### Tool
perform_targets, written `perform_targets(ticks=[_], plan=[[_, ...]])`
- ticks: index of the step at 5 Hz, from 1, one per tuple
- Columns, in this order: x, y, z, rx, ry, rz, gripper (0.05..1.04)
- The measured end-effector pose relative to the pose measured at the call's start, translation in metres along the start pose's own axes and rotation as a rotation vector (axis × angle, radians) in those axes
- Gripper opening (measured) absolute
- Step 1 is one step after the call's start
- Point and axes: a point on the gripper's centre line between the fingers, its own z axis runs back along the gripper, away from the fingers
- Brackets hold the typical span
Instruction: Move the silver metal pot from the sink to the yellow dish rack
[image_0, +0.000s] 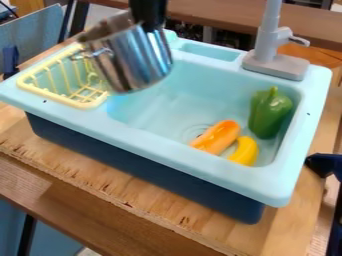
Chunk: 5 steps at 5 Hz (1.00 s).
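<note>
While the black gripper (151, 24) hangs at the upper edge of the camera view, its fingers are closed on a shiny metal pot (135, 59), pinching it near its upper rim. How wide a gap lies between them cannot be told. The pot is tilted, above the light blue toy sink (187, 161) and beside the yellow dish rack (85, 105). Inside the basin lie an orange sausage-shaped toy (218, 137), a yellow banana-like toy (246, 151) and a green pepper (269, 115).
</note>
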Motion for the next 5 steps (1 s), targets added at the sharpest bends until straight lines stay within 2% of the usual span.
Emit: perform_targets(ticks=[1,3,4,5], plan=[[-0.006,0.024,0.011,0.034,-0.013,0.048,0.050],[-0.008,0.077,0.008,0.082,-0.010,0.178,0.050],[0.003,0.092,-0.021,0.127,-0.012,0.213,0.050],[0.011,0.094,-0.059,0.122,0.047,0.223,0.050]])
